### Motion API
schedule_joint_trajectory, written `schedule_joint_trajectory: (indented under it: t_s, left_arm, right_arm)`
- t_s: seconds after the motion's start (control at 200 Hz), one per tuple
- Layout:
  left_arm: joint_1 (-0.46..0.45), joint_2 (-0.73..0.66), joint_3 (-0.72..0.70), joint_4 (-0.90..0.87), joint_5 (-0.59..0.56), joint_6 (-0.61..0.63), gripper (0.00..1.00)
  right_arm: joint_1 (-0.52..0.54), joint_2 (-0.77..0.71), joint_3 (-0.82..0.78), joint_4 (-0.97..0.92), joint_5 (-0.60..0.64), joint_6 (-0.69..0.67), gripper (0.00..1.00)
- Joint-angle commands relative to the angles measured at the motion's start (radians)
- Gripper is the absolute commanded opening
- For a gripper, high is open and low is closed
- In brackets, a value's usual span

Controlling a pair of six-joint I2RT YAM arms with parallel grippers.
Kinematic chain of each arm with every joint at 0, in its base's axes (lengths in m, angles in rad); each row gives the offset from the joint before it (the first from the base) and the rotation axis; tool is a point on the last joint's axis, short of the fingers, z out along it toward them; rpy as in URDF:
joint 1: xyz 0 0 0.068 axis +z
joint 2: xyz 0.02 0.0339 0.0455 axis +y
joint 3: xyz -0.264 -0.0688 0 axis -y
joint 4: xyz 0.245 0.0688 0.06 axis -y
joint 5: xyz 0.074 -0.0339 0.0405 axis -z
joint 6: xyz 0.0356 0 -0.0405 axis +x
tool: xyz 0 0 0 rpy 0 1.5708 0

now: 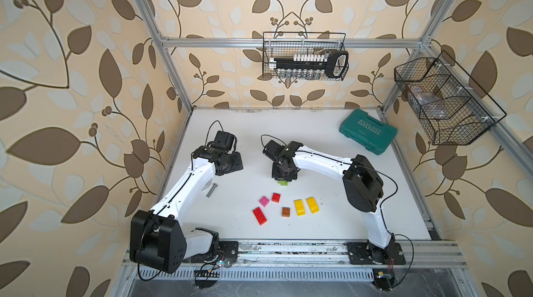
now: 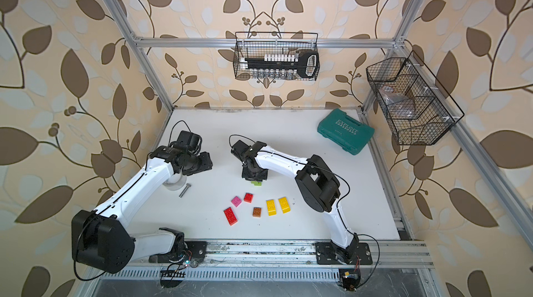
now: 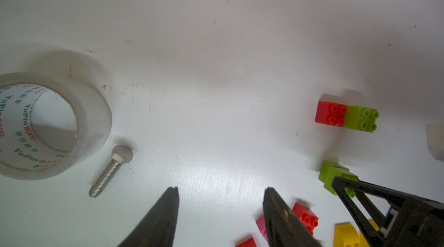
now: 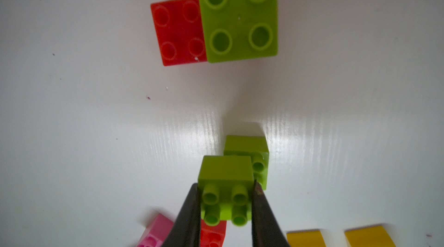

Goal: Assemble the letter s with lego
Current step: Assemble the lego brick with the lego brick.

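Observation:
My right gripper [image 4: 225, 184] is shut on a lime green square lego brick [image 4: 225, 169], studs facing the camera. A second lime green brick [image 4: 249, 146] sits just beyond it, partly hidden. Farther off, a red square brick [image 4: 179, 31] and a green square brick [image 4: 240, 15] lie side by side. In a top view only a green edge [image 1: 283, 183] shows under the right gripper [image 1: 284, 178]. Nearer the front lie a red oblong [image 1: 260, 216], a pink [image 1: 264, 201], a red square [image 1: 276, 197], a brown [image 1: 286, 211] and two yellow bricks [image 1: 299, 207]. My left gripper [image 3: 221, 189] is open over bare table.
A clear tape roll [image 3: 48, 125] and a steel bolt [image 3: 108, 171] lie by the left arm. A teal case [image 1: 367, 131] sits at the back right. Wire baskets [image 1: 305, 56] hang on the back and right walls.

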Motion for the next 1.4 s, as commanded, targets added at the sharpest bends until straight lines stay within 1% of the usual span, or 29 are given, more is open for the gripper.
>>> schedule_joint_trajectory:
  t_s: [0.0,0.445,0.875,0.97,1.185,1.395]
  left_arm:
    - [0.010,-0.027,-0.005,0.010,0.002,0.010,0.59]
    - [0.010,-0.030,-0.005,0.010,0.002,0.010,0.60]
    - [0.011,-0.030,-0.005,0.010,0.006,0.013,0.59]
    - [0.011,-0.029,-0.006,0.010,0.007,0.012,0.59]
    - [0.011,-0.031,-0.007,0.010,0.006,0.014,0.59]
    - [0.012,-0.029,-0.006,0.010,0.008,0.012,0.59]
  right_arm:
    - [0.000,0.030,0.031,-0.062,0.013,-0.004,0.00]
    - [0.012,0.045,0.066,-0.059,0.048,-0.012,0.00]
    - [0.013,0.060,0.042,-0.048,0.033,0.002,0.00]
    - [0.014,0.063,0.027,-0.040,0.034,0.006,0.00]
    - [0.012,0.042,-0.066,0.013,0.023,0.030,0.00]
    - [0.013,0.024,-0.099,0.019,0.026,0.037,0.00]
